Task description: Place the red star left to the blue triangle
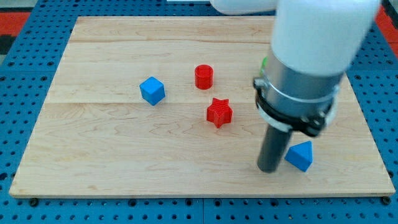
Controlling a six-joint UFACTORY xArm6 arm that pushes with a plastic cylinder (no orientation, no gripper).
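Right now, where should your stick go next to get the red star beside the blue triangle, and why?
Probably my tip should slide up past the red star to its upper-left side. It now sits against the blue triangle's left side, lower-right of the star. Pushing from there would drive the star away from the triangle.

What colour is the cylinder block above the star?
Red, same as the red star; the cylinder shows clearly in the camera view.

A light brown wooden counter [124, 162] made of long boards fills most of the view. Thin lines run across it from left to right where the boards meet. Under it lies a blue mat with little round holes [18, 112], showing at the left, right and near sides. A red patch [12, 18] sits in the far left corner. The light is bright and even.
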